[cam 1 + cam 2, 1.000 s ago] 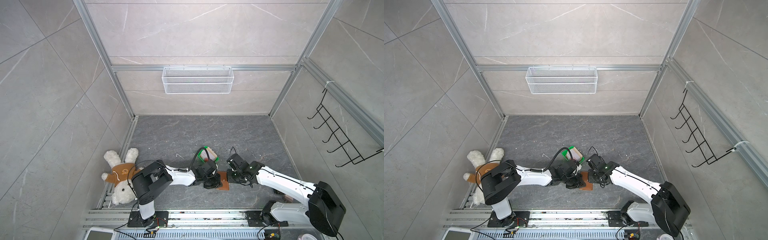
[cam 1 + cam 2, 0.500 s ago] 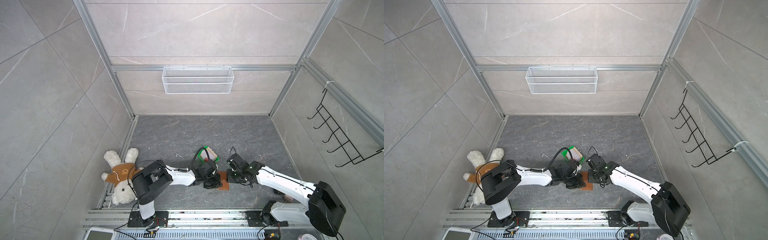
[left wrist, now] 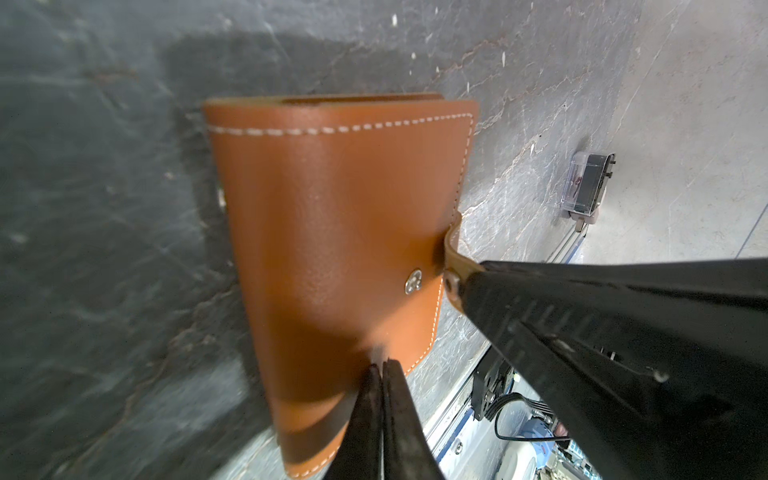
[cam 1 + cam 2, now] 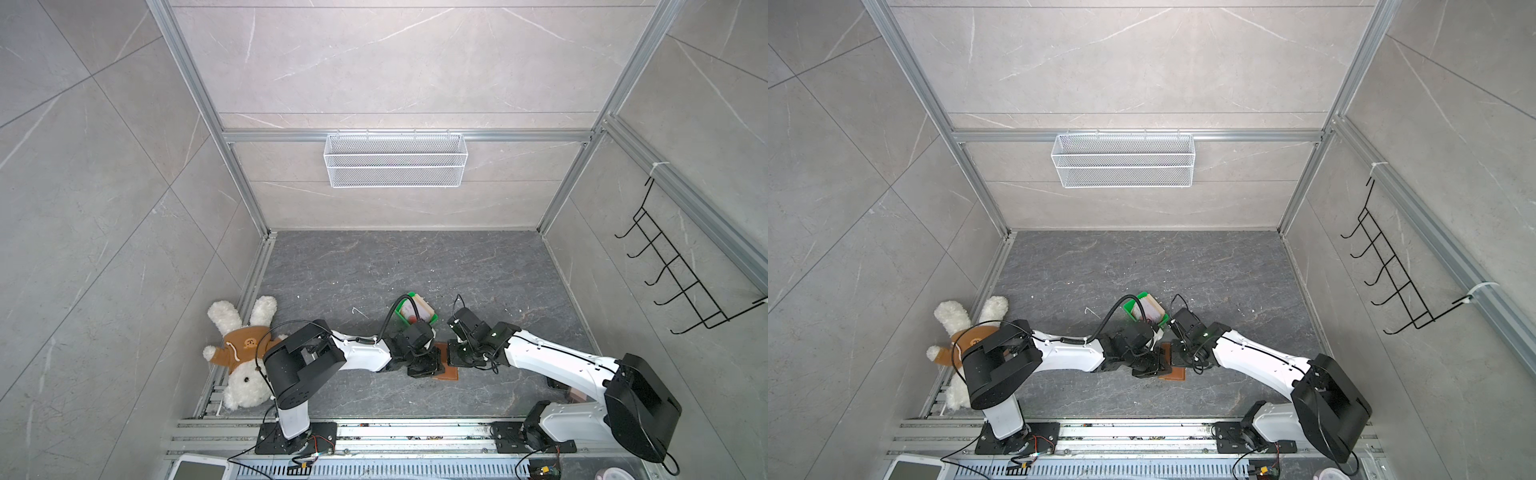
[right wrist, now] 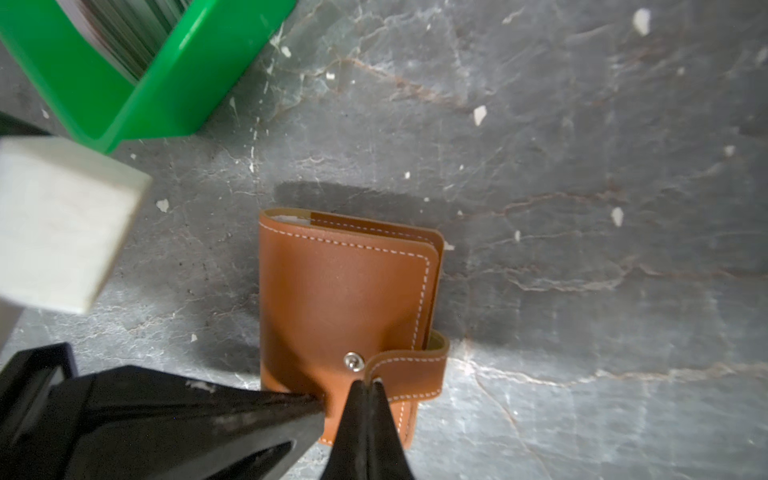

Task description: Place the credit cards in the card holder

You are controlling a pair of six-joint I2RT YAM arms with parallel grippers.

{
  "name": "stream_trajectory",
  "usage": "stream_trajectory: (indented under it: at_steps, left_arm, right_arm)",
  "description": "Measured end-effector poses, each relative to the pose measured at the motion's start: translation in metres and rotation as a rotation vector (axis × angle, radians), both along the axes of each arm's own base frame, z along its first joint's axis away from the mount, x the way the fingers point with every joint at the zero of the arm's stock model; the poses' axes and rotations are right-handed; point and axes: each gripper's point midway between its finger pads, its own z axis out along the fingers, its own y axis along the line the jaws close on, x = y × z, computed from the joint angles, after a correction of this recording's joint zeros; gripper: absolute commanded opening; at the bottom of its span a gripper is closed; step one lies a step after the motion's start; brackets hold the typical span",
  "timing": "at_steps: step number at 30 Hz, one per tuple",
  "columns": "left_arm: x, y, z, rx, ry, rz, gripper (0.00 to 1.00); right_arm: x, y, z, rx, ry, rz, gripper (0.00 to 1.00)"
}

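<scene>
Tan-brown stitched leather card holder (image 3: 340, 232) lies closed and flat on the grey stone-look tabletop (image 5: 582, 166), between the two arms. Left fingers (image 3: 368, 424) are pressed together, tips bearing down on the cover. Looks like a hold-down so the booklet doesn't slide or lift. Right fingers (image 5: 353, 428) pinch the free end of the leather strap (image 5: 409, 370). The strap is off the metal snap stud (image 3: 413, 281), so I'd say closing is the step in hand. Whitish credit cards (image 4: 419, 309) stand leaning in the small green plastic tray (image 5: 166, 95) just beside the holder, untouched. Holder looks loaded already.
</scene>
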Motion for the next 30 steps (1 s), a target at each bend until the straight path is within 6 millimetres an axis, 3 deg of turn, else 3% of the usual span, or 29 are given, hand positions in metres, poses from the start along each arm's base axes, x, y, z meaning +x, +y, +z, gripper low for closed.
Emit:
stream_trajectory:
  at_steps: [30]
  left_arm:
    - [-0.0005,0.0,-0.0012,-0.045,-0.007,0.018,0.01]
  right_arm:
    - [0.0019,0.0105,-0.0096,-0.079,0.024,0.048,0.0]
